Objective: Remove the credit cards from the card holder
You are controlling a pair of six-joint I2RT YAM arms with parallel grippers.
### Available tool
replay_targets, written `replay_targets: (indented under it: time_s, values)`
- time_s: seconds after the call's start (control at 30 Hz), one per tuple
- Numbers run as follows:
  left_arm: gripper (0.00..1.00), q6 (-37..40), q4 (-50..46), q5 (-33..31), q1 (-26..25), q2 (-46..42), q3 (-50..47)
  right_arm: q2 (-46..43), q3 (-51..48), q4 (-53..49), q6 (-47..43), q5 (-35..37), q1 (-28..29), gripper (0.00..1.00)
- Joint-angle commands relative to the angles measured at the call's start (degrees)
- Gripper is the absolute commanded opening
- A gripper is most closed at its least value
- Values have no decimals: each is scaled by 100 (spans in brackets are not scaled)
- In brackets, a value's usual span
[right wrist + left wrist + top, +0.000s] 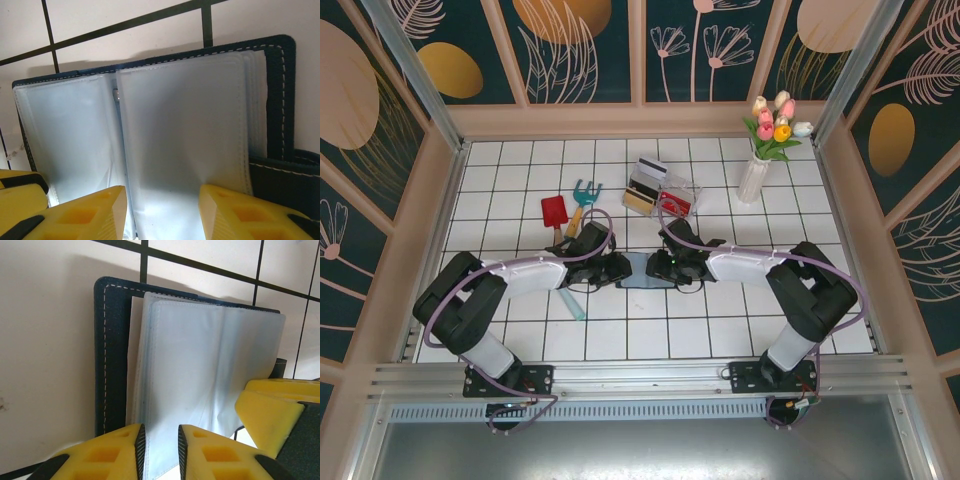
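Card holder [112, 355], one, end effectors [161, 450] [162, 212], two

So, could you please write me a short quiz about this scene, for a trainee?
1. True or false: the card holder lies closed.
2. Where is the red card? A) in the clear box B) in the vase C) in the card holder.
3. Fill in: the left end effector and the right end effector both reach the ___.
Key: 1 false; 2 A; 3 card holder.
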Motion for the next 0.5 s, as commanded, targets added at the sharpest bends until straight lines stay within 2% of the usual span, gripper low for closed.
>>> replay_targets:
  time_s: [0.0,0.2,0.4,0.47]
  values:
    - [29,56,-185,-167,-17,108,106,253,-50,-183,88,49,25,45]
    - [26,-22,-112,-165,-19,165,85,270,-100,-184,99,67,30,45]
    - [22,-31,210,233,-21,307,88,297,-117,-181,118,40,30,44]
    - [22,0,107,161,-22,329,95,288,-118,-197,129,64,30,44]
